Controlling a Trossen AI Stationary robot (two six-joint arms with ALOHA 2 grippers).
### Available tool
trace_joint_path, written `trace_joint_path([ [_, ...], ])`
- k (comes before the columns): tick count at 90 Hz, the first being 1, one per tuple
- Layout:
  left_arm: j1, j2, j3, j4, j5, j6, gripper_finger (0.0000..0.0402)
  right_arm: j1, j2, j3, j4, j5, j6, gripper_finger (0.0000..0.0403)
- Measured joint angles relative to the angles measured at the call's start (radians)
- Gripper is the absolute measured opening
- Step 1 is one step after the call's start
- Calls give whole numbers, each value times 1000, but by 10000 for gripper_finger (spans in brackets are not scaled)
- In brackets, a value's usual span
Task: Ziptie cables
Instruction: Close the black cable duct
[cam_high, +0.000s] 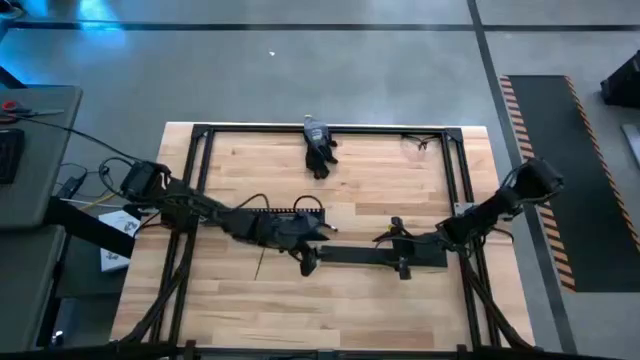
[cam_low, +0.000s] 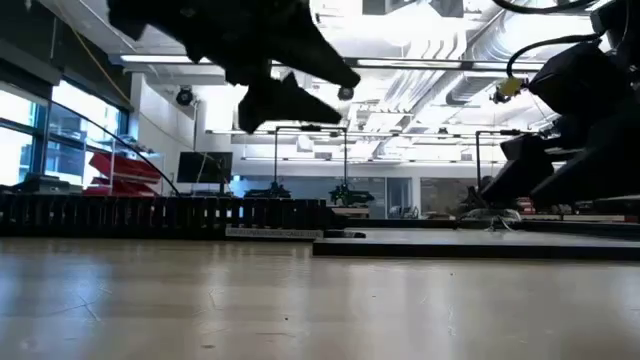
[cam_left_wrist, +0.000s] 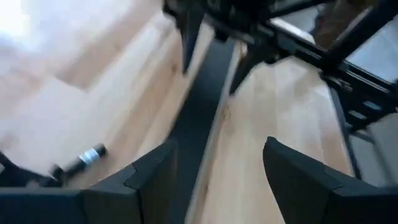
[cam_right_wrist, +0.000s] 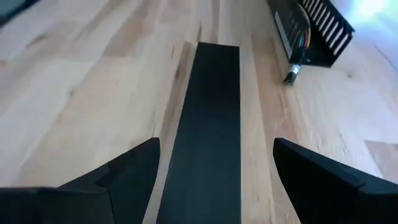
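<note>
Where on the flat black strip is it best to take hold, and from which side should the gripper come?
Take the flat black strip across its narrow width, by both long edges, from above: it lies flat on the table, leaving only those edges free. The open right gripper straddles it.

Bright overhead light; left wrist view motion-blurred, low view backlit.

Lid strip (cam_right_wrist: 208, 124) — between open fingers (cam_right_wrist: 118, 177).
</note>
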Motion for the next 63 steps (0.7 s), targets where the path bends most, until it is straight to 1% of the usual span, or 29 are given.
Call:
trace_joint_path([
  [7,-7,1,0,3,-55,2,216,0,46,28,4,-10,-14,298],
  [15,-7,2,0,5,-91,1,216,0,98,54,7,-5,0,298],
  [24,-6,2,0,6,-94,0,216,-2,146,56,14,20,35,298],
  [36,-1,2,0,5,-101,8,216,-2,202,55,54,24,57,298],
  [63,23,3,0,4,-119,9,216,-2,296,55,219,34,67,298],
])
